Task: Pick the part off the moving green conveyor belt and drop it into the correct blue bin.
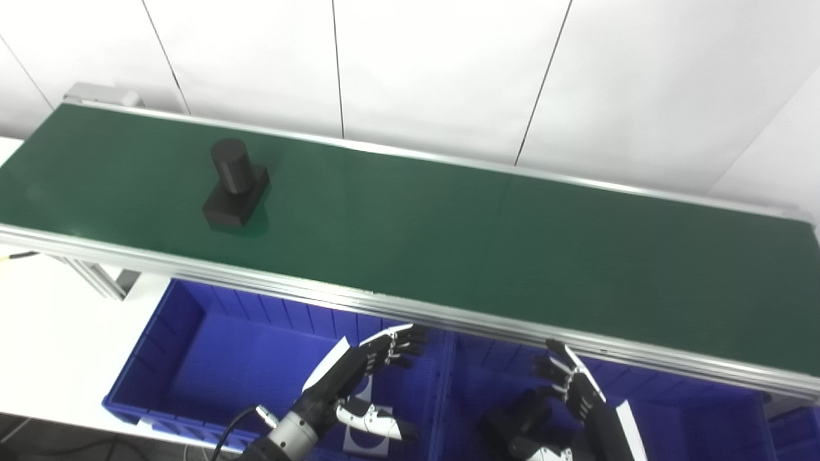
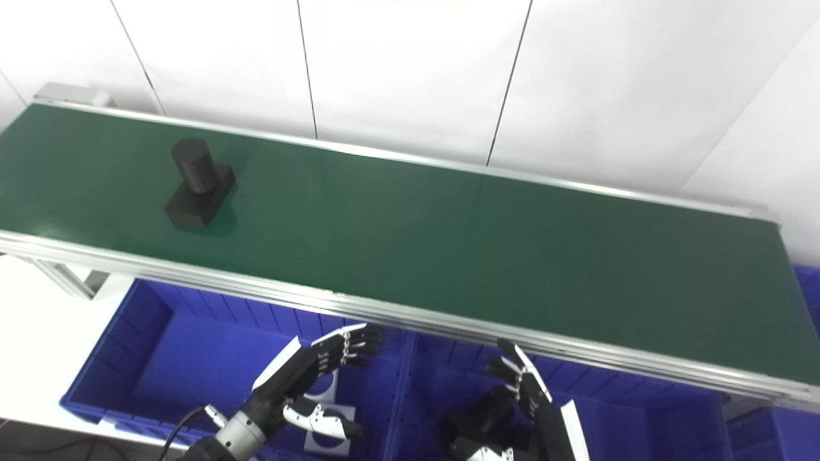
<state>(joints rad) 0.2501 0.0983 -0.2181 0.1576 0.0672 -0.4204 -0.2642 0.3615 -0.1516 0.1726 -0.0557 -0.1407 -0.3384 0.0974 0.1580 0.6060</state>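
1. Left eye view: black part [image 1: 235, 184] sits far left on the green conveyor belt [image 1: 448, 237], upright cylinder on a flat block
2. It looks rigid and solid; grasp the cylinder
3. Left robot hand [image 1: 365, 378] and right robot hand [image 1: 564, 390] hover spread and empty over the blue bins [image 1: 211, 346]

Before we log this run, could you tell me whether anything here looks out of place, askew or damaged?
Nothing stands out. The black part sits upright on the green conveyor belt, towards its left end. The left hand and right hand are open over the blue bins, holding nothing.
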